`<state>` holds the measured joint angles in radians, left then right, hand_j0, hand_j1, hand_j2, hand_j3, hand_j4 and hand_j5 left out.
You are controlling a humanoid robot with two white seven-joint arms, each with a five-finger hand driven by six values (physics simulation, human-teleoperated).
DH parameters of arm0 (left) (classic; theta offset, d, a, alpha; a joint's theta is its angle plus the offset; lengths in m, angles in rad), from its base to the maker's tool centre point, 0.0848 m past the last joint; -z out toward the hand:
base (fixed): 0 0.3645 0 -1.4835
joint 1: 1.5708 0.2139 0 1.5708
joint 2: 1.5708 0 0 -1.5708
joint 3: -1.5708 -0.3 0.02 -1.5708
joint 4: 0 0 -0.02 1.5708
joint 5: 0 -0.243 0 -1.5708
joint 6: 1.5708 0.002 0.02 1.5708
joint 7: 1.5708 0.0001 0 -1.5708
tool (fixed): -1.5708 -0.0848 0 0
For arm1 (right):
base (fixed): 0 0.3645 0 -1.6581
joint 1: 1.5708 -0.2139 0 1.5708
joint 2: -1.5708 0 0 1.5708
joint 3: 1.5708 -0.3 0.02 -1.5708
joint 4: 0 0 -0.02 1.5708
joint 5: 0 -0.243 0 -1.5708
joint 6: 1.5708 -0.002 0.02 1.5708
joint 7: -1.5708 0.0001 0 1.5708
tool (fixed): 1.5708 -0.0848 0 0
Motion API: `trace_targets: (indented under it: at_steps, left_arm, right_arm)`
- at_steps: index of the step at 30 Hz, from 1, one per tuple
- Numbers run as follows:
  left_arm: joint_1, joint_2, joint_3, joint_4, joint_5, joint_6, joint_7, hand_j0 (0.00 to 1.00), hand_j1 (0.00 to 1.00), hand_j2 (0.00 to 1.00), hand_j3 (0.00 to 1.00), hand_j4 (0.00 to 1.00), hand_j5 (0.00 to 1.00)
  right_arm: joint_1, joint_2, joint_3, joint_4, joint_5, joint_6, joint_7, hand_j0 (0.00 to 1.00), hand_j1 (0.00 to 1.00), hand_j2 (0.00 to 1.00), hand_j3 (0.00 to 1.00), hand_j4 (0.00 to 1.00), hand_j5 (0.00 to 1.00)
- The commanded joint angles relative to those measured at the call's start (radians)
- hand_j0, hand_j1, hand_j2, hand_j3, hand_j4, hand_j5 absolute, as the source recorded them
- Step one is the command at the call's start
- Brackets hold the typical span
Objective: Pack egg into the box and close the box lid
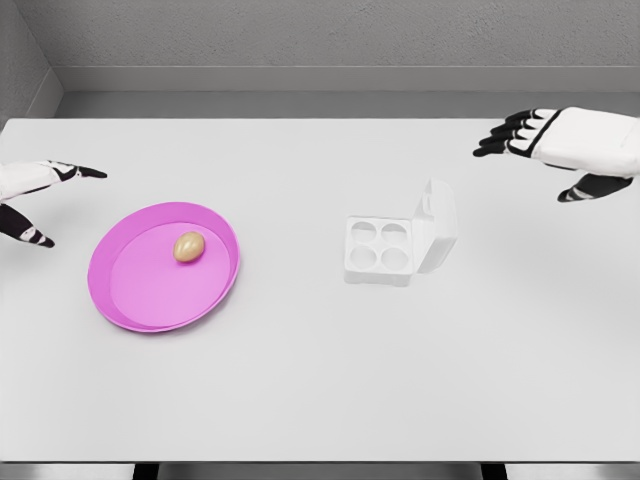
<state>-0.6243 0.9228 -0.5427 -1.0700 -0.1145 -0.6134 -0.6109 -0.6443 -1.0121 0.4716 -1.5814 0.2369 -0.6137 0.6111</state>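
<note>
A white table (300, 390) fills most of the view and serves as the reference for everything else. On its left half lies a round pink plate (130, 295) with a low raised rim, flat on the tabletop and well in from the table's near and far edges. Beyond the table's far edge runs a grey wall (320, 40), with a paler band along its base. Under the table's near edge, two dark supports (146, 471) show against a grey floor.
</note>
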Motion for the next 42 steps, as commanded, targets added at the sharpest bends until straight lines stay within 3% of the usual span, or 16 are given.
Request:
trace_targets:
  at_steps: [1, 4, 7, 9, 18, 28, 33, 36, 42]
  left_arm:
    - [-0.002, 0.008, -0.013, -0.024, 0.021, 0.003, 0.000, 1.00, 1.00, 1.00, 1.00, 1.00, 1.00]
    - [-0.002, 0.008, -0.014, -0.028, 0.016, 0.003, 0.000, 1.00, 1.00, 1.00, 1.00, 1.00, 1.00]
    - [-0.006, 0.018, -0.091, -0.168, 0.016, 0.003, 0.000, 1.00, 1.00, 1.00, 1.00, 1.00, 1.00]
    - [-0.026, -0.010, -0.117, -0.183, 0.016, 0.003, 0.000, 1.00, 1.00, 1.00, 1.00, 1.00, 1.00]
    - [-0.031, -0.056, -0.172, -0.185, 0.013, 0.003, 0.000, 1.00, 1.00, 1.00, 1.00, 1.00, 1.00]
    - [-0.031, -0.114, -0.183, -0.171, -0.067, 0.003, 0.000, 0.99, 0.99, 0.99, 0.99, 0.99, 0.99]
    - [-0.031, -0.134, -0.183, -0.169, -0.067, 0.003, 0.000, 0.98, 0.98, 0.98, 0.98, 0.98, 0.98]
    - [-0.031, -0.134, -0.183, -0.171, -0.067, 0.003, 0.000, 0.89, 0.89, 0.89, 0.89, 0.89, 0.89]
    - [-0.031, -0.145, -0.191, -0.169, -0.079, 0.003, 0.000, 0.89, 0.89, 0.89, 0.89, 0.89, 0.89]
  right_arm:
    - [0.000, 0.003, 0.004, -0.003, -0.001, 0.003, 0.000, 1.00, 1.00, 1.00, 1.00, 1.00, 1.00]
    - [0.003, -0.011, 0.002, -0.003, -0.004, 0.003, 0.000, 1.00, 1.00, 1.00, 1.00, 1.00, 1.00]
    - [0.057, -0.045, 0.004, 0.006, -0.004, 0.003, 0.000, 1.00, 1.00, 1.00, 1.00, 1.00, 1.00]
    - [0.078, -0.074, 0.002, 0.006, -0.002, 0.003, 0.000, 1.00, 1.00, 1.00, 1.00, 1.00, 1.00]
    - [0.132, -0.074, -0.005, 0.003, -0.001, 0.003, 0.000, 1.00, 1.00, 1.00, 1.00, 1.00, 1.00]
    - [0.215, -0.065, -0.036, -0.012, 0.002, 0.003, 0.000, 1.00, 1.00, 1.00, 1.00, 1.00, 1.00]
    - [0.230, -0.068, -0.037, -0.025, 0.004, 0.003, 0.000, 1.00, 1.00, 1.00, 1.00, 1.00, 1.00]
    - [0.229, -0.068, -0.037, -0.026, 0.002, 0.003, 0.000, 1.00, 1.00, 1.00, 1.00, 1.00, 1.00]
    - [0.230, -0.068, -0.036, -0.042, 0.004, 0.003, 0.000, 1.00, 1.00, 1.00, 1.00, 1.00, 1.00]
